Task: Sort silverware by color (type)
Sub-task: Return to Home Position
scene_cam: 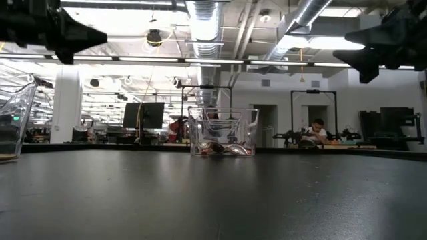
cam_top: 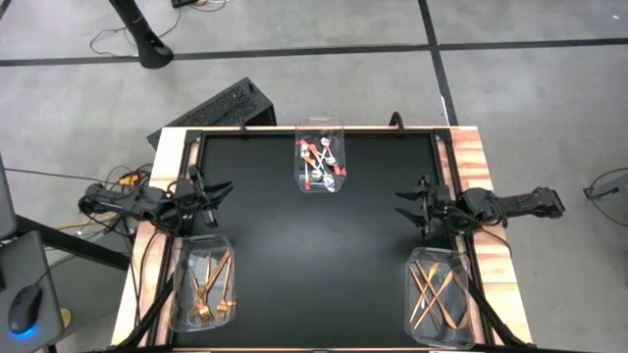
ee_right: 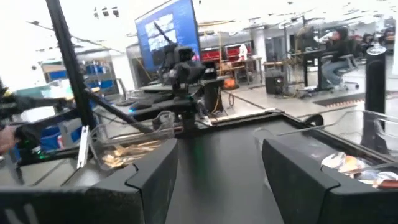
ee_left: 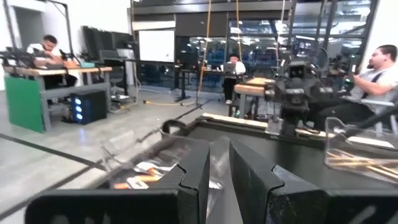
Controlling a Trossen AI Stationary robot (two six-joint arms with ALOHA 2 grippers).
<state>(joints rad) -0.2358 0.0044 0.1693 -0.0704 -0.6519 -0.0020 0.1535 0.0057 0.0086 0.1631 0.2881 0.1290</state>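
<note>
- Spoons with silver bowls and orange-red handles [cam_top: 321, 162] lie heaped in a clear rectangular plastic bin [cam_top: 337, 130] at the middle of the far edge of the black worktop [cam_top: 314, 255].
- Gold-copper forks [cam_top: 211, 286] lie in a second clear bin [cam_top: 183, 294] at the worktop's near-left corner.
- Thin copper-gold knives [cam_top: 437, 289] lie crossed in a third clear bin [cam_top: 417, 324] at the near-right corner.
- No utensil lies loose on the mat between the three bins.
- The left gripper [cam_top: 221, 201] hangs above the worktop's left edge, just beyond the fork bin. Its dark fingers [ee_left: 196, 180] hold nothing and stand a narrow gap apart.
- The right gripper [cam_top: 402, 206] hangs above the right edge, just beyond the knife bin. It faces the left gripper across the mat, with its fingers [ee_right: 155, 180] spread wide and empty.
- A black computer case sits on the floor past the far-left corner.
- In the room beyond, people sit at desks.
</note>
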